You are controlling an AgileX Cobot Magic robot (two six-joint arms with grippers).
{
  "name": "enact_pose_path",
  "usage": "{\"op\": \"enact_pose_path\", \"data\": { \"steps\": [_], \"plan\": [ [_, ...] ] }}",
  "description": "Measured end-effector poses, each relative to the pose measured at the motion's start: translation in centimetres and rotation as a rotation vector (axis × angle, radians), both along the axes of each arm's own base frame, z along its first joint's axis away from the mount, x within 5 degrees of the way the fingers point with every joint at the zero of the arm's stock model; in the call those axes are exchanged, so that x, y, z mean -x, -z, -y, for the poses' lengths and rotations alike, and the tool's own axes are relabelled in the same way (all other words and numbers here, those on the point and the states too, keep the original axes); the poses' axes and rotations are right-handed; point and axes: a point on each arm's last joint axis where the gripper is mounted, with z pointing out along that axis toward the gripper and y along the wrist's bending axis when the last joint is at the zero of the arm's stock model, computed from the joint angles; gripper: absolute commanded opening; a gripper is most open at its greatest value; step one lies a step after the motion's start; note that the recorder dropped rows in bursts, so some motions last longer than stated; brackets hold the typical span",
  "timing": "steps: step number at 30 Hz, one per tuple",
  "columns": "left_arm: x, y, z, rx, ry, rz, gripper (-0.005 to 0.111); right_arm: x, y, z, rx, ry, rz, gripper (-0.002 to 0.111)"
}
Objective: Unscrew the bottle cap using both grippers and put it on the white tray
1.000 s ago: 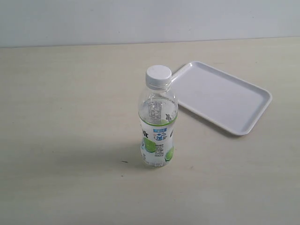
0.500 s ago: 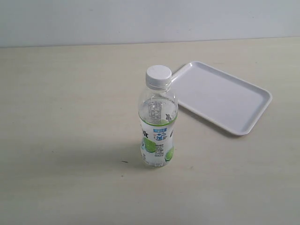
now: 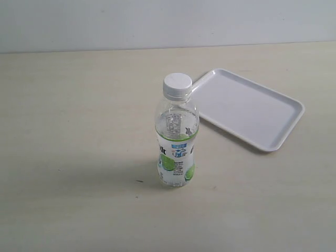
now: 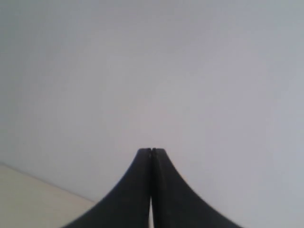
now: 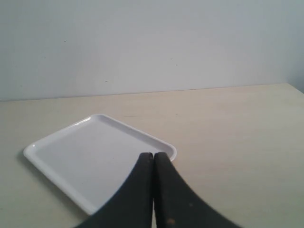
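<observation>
While the small round white ribbed plastic cap (image 3: 177, 85) sat on the upright clear plastic labelled bottle (image 3: 176, 142) near the flat rectangular white tray (image 3: 247, 107) on the pale surface (image 3: 79, 131), the left gripper (image 4: 151, 151) and right gripper (image 5: 153, 155) had black jaws closed empty, well apart from that cap, the right pair pointing toward the tray.

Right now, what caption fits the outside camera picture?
The bottle stands upright on the table, bottle cap on, near the white tray.
</observation>
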Motion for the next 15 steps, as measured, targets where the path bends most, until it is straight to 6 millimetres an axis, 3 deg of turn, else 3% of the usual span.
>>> {"op": "enact_pose_path", "data": {
  "steps": [9, 11, 15],
  "plan": [
    [-2.5, -0.6, 0.0, -0.010, -0.017, -0.008, 0.000, 0.0, 0.0, 0.0, 0.000, 0.000, 0.000, 0.000],
    [-3.7, -0.4, 0.1, -0.017, -0.020, -0.071, 0.000, 0.0, 0.0, 0.0, 0.000, 0.000, 0.000, 0.000],
    [-8.3, -2.1, 0.3, -0.068, -0.030, -0.199, 0.000, 0.0, 0.0, 0.0, 0.000, 0.000, 0.000, 0.000]
  ]
}}
